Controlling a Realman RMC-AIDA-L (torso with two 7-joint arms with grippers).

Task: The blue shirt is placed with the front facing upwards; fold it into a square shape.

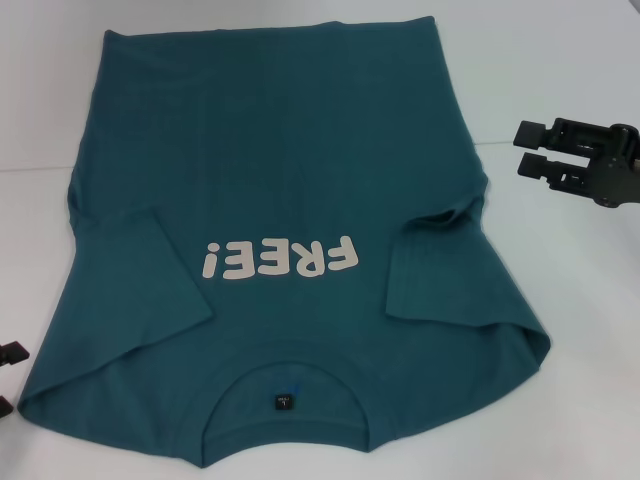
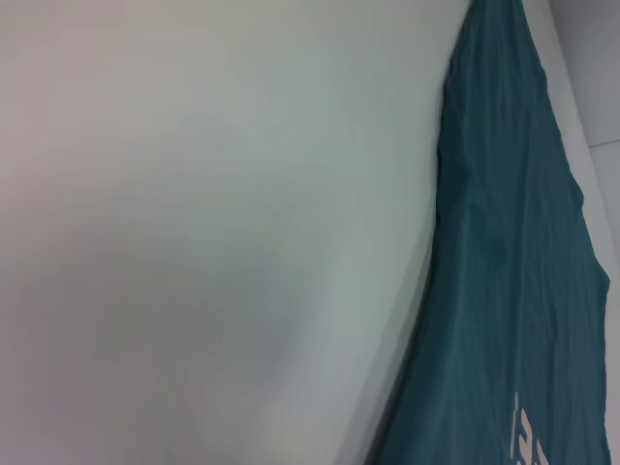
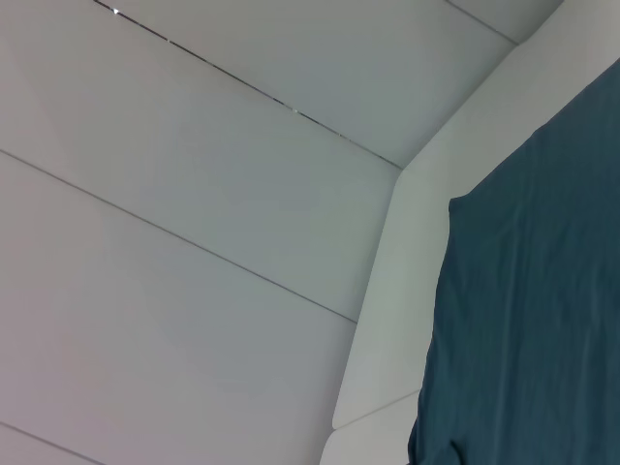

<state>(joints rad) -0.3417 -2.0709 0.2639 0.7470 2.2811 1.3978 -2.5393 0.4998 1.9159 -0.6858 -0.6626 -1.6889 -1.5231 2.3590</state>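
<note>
Nearest the camera, the blue shirt (image 1: 290, 200) lies flat on the white worktop (image 1: 560, 90), collar at lower centre, long axis running up the frame. Right end effector (image 1: 520, 148), fingers apart and empty, hovers at right beside its hem half; left end effector (image 1: 10, 378), at the lower left edge by the shoulder, state unclear.

shirt: blue shirt (image 1: 290, 150) flat on white bench (image 1: 560, 60), print up, collar nearest, both sleeves folded inward
right pincer (image 1: 520, 148): open, off the shirt's right side
left pincer (image 1: 10, 375): at left edge, just beside the shoulder
</note>
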